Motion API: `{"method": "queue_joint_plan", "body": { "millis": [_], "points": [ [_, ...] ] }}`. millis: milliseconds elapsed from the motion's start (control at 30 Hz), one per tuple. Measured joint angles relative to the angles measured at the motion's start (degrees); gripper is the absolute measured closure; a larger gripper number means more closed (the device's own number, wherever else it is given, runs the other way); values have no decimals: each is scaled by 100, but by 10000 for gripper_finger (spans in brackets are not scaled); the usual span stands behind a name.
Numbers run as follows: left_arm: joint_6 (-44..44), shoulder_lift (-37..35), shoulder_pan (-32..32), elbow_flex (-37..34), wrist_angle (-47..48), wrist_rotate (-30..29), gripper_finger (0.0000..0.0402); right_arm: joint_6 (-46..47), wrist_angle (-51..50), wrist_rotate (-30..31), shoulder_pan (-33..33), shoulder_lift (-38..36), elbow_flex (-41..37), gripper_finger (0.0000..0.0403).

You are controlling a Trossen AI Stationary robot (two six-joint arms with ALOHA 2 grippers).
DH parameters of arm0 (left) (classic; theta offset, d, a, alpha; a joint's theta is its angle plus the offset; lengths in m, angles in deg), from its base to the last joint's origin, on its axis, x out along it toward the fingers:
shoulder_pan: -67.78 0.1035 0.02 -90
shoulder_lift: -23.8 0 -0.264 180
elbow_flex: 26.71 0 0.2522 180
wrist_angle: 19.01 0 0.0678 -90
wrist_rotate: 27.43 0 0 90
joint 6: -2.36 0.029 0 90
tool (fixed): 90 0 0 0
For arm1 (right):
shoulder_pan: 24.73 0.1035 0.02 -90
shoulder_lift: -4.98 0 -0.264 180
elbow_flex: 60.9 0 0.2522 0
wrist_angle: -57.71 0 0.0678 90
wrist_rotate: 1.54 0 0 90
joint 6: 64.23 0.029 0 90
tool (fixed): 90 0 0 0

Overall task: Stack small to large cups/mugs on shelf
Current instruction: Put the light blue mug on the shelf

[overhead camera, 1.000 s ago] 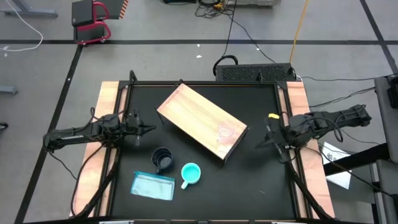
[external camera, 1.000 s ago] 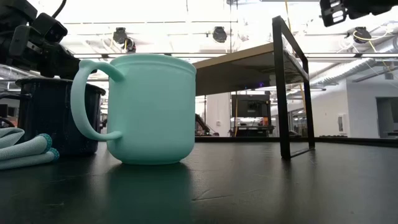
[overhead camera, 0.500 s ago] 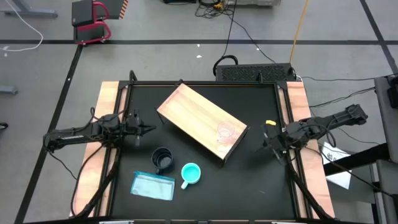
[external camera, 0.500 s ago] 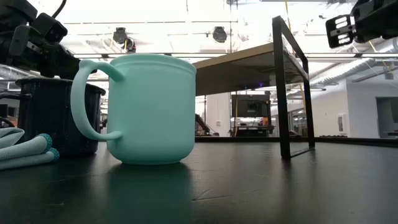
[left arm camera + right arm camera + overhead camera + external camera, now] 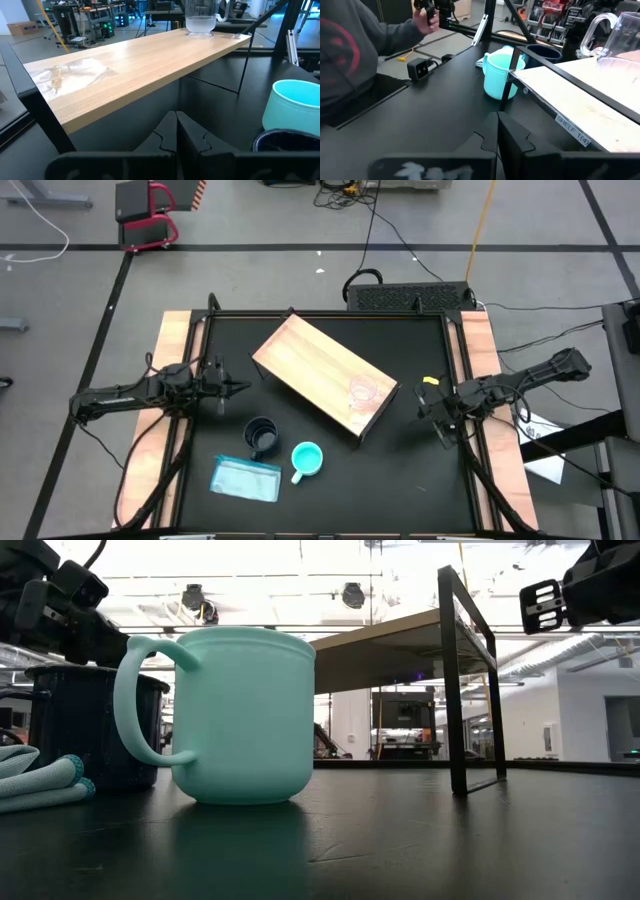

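Since the earlier frames the right pincer point(image 5: 426, 406) has barely moved, and it still hovers above the black table point(image 5: 410, 470) just beside the near end of the shelf; its fingers meet tip to tip with nothing between them. Everything else is where it was. Over at the table's left edge the left pincer point(image 5: 240, 387) waits, likewise closed and empty, pointing at the shelf's far end. On the shelf's light-wood top, the clear cup point(image 5: 362, 392) stands upright at the end nearest the right arm. On the table in front of the shelf, the dark mug point(image 5: 261, 435) and the turquoise mug point(image 5: 305, 459) stand side by side, upright, with a light-blue packet point(image 5: 246, 478) lying flat just to their left.
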Motion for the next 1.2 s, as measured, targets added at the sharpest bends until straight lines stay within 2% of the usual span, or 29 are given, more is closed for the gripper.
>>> {"method": "queue_joint_plan", "body": {
  "millis": [167,567,867,1200],
  "points": [
    [-44,1,0,0,-71,-1,398,-296,6,0,0,0,-62,403],
    [-29,-1,-1,0,-899,3,398,-447,319,0,0,0,-420,403],
    [-649,-1,0,0,-1262,169,398,-451,302,0,-2,0,-422,403],
    [-757,-1,-2,0,-1407,285,398,-467,302,0,-2,0,-422,403]
  ]
}}
